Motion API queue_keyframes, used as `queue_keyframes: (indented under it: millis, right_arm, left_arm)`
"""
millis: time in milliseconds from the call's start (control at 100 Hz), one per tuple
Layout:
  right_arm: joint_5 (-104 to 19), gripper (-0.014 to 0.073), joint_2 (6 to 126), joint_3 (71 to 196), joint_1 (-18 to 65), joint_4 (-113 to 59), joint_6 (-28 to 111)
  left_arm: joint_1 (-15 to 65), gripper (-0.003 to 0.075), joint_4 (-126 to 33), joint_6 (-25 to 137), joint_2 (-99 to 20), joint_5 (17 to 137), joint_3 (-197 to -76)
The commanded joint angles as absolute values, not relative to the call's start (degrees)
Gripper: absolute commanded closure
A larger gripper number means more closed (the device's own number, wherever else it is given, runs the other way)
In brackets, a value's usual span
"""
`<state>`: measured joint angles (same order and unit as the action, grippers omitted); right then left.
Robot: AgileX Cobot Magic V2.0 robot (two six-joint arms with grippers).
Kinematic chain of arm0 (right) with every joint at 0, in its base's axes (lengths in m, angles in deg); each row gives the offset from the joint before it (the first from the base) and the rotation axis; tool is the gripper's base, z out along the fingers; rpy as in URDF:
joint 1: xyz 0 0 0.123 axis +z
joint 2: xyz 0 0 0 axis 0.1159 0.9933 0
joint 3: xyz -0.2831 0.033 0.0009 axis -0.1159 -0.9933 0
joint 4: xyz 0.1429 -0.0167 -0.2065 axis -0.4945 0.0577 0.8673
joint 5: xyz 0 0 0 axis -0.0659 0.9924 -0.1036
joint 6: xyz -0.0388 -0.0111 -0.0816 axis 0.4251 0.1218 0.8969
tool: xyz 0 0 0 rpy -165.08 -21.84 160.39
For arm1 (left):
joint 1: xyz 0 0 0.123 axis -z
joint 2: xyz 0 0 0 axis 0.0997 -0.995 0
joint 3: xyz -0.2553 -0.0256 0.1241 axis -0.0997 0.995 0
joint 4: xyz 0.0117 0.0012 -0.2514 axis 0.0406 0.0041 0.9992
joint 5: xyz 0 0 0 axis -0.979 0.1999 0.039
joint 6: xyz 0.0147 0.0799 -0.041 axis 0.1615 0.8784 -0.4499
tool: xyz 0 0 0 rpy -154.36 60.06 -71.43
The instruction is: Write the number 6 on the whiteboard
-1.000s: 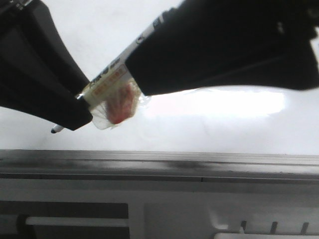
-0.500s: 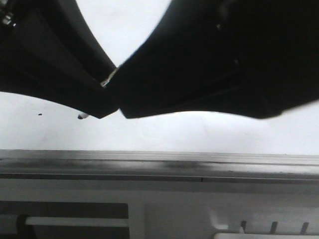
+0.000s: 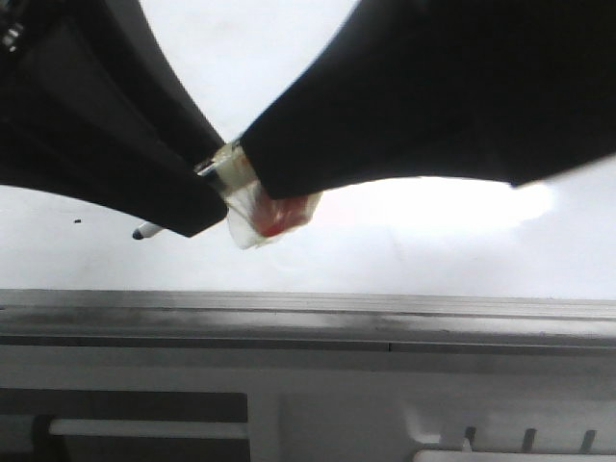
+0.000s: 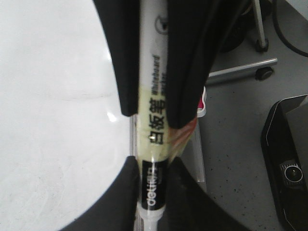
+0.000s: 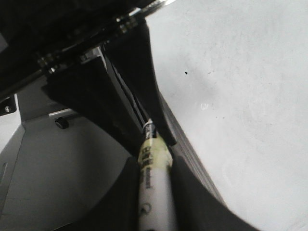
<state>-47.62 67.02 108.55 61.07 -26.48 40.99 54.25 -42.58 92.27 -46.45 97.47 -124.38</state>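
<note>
Both claws clamp one marker [image 4: 153, 159] above the whiteboard [image 3: 404, 250]: left claw [image 4: 151, 192], right claw [image 5: 153, 168]. No 6 drawn. Release one claw slowly before writing.

The whiteboard [image 3: 404, 250] lies flat — a large, glossy white sheet with faint smudges, a bright glare patch toward its right and a grey metal rail along its near edge — and no drawn 6 shows on the bare stretches of it, only a tiny black speck.
</note>
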Motion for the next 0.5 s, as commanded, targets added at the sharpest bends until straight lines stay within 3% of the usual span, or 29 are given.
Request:
queue_keyframes:
  millis: [0,70,170,240,330,490]
  right_arm:
    - [-52.80,0.0664,66.50,110.67,61.08,-29.07,40.28]
    - [-52.14,0.0663,65.80,110.67,61.08,-29.07,40.28]
    - [-49.56,0.0645,63.86,110.67,60.95,-29.07,40.28]
    - [-47.08,0.0645,61.63,110.67,60.36,-28.74,40.28]
    - [-43.35,0.0645,58.07,110.67,58.48,-27.01,40.28]
    - [-39.84,0.0645,50.63,110.67,53.84,-23.50,40.28]
  left_arm:
    - [54.65,0.0692,-37.75,93.32,-45.22,92.70,-126.36]
    - [54.65,0.0566,-35.36,93.21,-44.84,92.70,-126.36]
    - [54.65,0.0287,-33.41,89.95,-43.14,91.54,-126.36]
    - [54.49,0.0146,-33.41,85.61,-40.63,90.17,-126.36]
    - [53.11,0.0129,-33.52,78.59,-35.84,87.82,-126.36]
    - [46.82,0.0276,-33.63,68.03,-24.42,86.23,-124.01]
